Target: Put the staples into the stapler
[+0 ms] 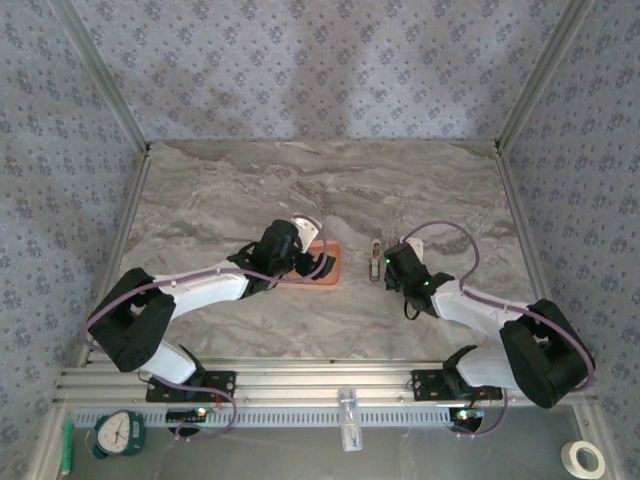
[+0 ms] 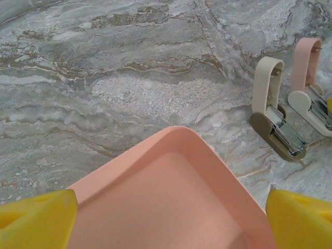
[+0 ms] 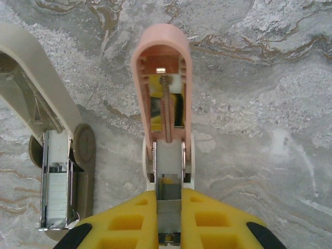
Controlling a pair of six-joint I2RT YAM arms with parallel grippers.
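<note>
Marble table [image 1: 250, 190] holds one pink stapler [image 3: 161, 33], one beige stapler [image 3: 36, 67], one tray [image 2: 155, 142]

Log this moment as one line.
left tool: open, over tray | right tool: shut on stapler | stapler lid: open | beige stapler: open, alongside

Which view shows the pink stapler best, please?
Right wrist: the pink stapler sits centred, lid open, base in the right gripper. Left wrist crops it at the edge; from above it is barely discernible.
</note>
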